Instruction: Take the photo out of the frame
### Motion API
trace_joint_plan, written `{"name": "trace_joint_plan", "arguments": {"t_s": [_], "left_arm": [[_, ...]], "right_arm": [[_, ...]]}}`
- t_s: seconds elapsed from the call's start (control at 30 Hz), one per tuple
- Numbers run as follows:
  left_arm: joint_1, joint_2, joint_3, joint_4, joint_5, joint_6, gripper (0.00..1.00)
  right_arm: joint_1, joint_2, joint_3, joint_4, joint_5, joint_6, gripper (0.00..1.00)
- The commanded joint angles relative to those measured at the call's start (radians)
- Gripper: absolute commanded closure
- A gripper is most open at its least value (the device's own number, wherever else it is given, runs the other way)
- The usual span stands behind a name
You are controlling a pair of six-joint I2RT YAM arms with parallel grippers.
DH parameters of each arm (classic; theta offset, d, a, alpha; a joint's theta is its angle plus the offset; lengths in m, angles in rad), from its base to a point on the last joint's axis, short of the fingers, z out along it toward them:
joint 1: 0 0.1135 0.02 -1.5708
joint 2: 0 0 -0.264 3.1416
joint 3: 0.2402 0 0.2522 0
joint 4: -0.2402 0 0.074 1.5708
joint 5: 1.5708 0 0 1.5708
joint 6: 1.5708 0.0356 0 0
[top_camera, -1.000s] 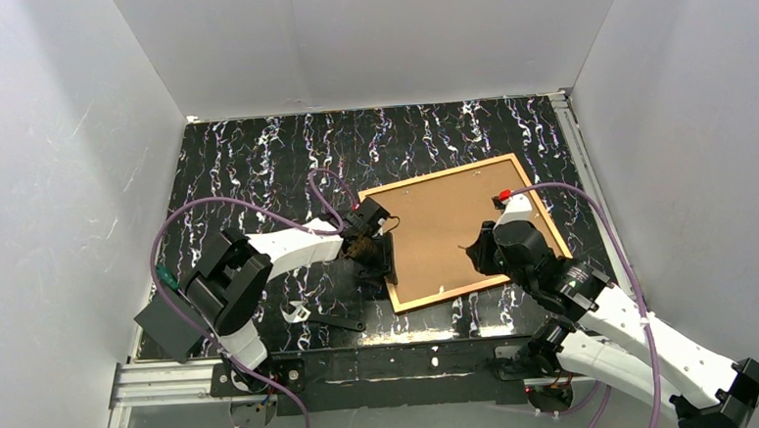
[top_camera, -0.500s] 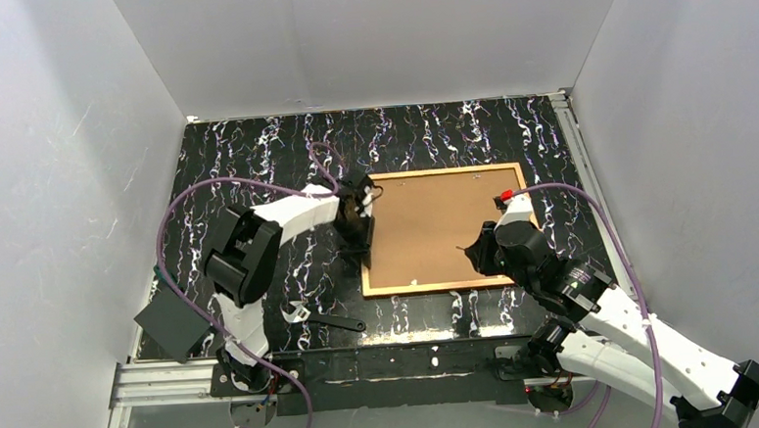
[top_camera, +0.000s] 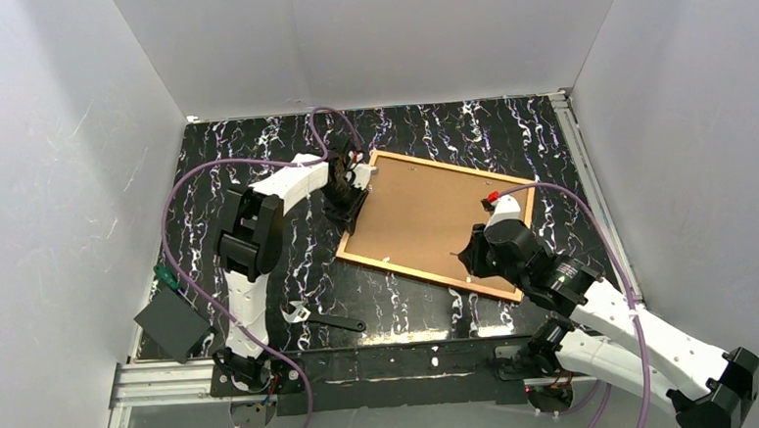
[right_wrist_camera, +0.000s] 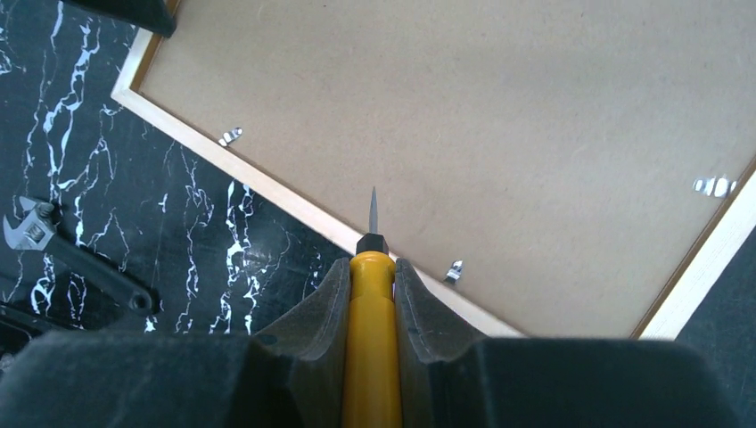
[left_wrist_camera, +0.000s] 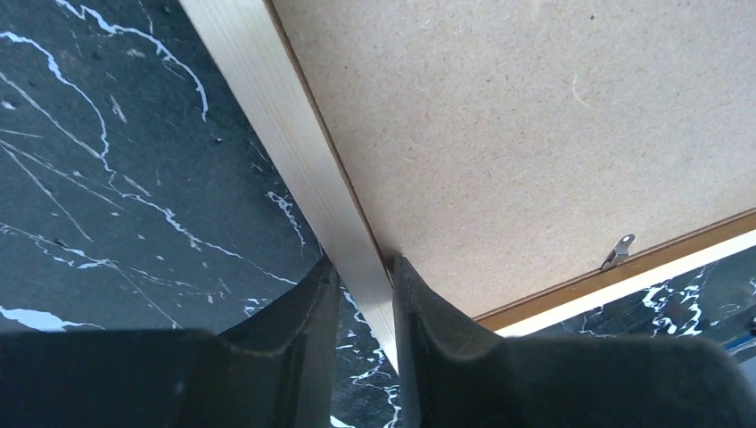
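Left wrist view showed the left gripper (left_wrist_camera: 360, 272) nearly closed, jaws pinching the frame (left_wrist_camera: 257, 98) rail between them, the photo (left_wrist_camera: 535, 134) board-side up just beyond; the right gripper (right_wrist_camera: 372, 267) clamped a yellow screwdriver (right_wrist_camera: 371, 348), tip pointing ahead over that board

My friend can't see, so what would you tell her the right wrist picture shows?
The right claw grips a yellow-handled screwdriver, its thin tip pointing over the photo's brown back, which lies in the wooden frame. Metal clips sit along the frame's edge, and a wrench lies to the left on the black marbled table.
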Motion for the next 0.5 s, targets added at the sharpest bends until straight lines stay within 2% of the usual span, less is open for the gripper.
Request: {"name": "trace_joint_plan", "arguments": {"t_s": [0.0, 0.1, 0.17, 0.23, 0.27, 0.37, 0.47], "left_arm": [[0.006, 0.016, 0.034, -0.085, -0.064, 0.153, 0.91], [0.014, 0.009, 0.092, -0.158, -0.117, -0.008, 0.51], [0.015, -0.046, 0.071, -0.159, -0.149, -0.136, 0.31], [0.015, -0.114, 0.033, -0.161, -0.19, -0.279, 0.07], [0.015, -0.153, 0.012, -0.164, -0.2, -0.344, 0.03], [0.015, -0.257, -0.05, -0.205, -0.26, -0.568, 0.02], [0.016, -0.357, -0.152, -0.195, -0.222, -0.827, 0.02]], "right_arm": [[-0.002, 0.026, -0.016, 0.074, -0.008, -0.018, 0.99], [-0.002, 0.06, -0.006, 0.091, -0.013, -0.032, 0.99], [-0.002, 0.083, 0.007, 0.096, -0.015, -0.04, 0.99], [-0.002, 0.1, 0.016, 0.104, -0.017, -0.047, 0.99], [-0.002, 0.108, 0.018, 0.112, -0.021, -0.052, 0.99], [-0.002, 0.122, 0.014, 0.135, -0.026, -0.062, 0.99], [-0.002, 0.14, 0.006, 0.16, -0.036, -0.069, 0.99]]}}
